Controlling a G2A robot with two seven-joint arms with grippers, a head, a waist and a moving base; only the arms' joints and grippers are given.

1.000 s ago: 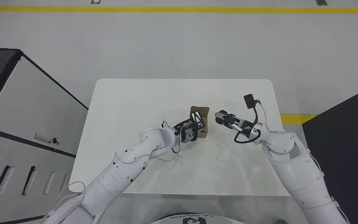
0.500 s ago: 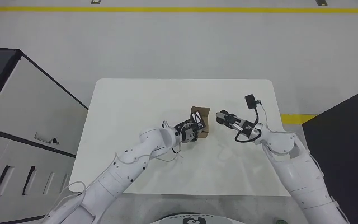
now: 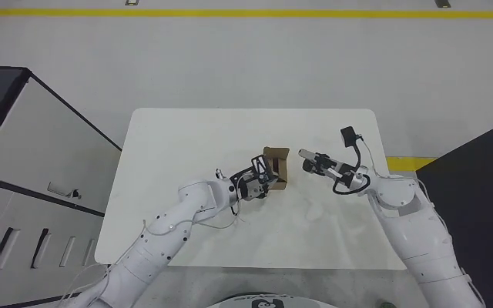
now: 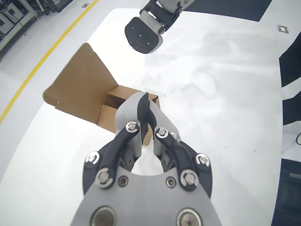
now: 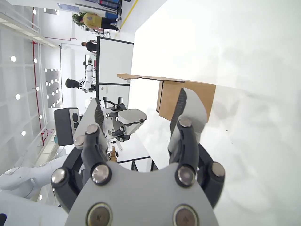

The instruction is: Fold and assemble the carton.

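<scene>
Near the table's (image 3: 192, 138) middle sits the carton (image 3: 276, 166), flap (image 4: 77, 83) upright. My left gripper (image 3: 264, 172), at its 9 o'clock, draws away, shut and empty. My right gripper (image 3: 303, 155) hangs spread at 3 o'clock, ready to fold.

one carton (image 3: 276, 165), one table (image 3: 185, 146), one left gripper (image 4: 144, 98), one right gripper (image 3: 303, 155).

Carton (image 3: 281, 177) flap (image 4: 77, 81) walls off the far side, and the left gripper (image 4: 145, 99), shut and empty, hogs the left. Small gap to the right gripper (image 3: 302, 154), roomy table (image 3: 323, 231) in front.
</scene>
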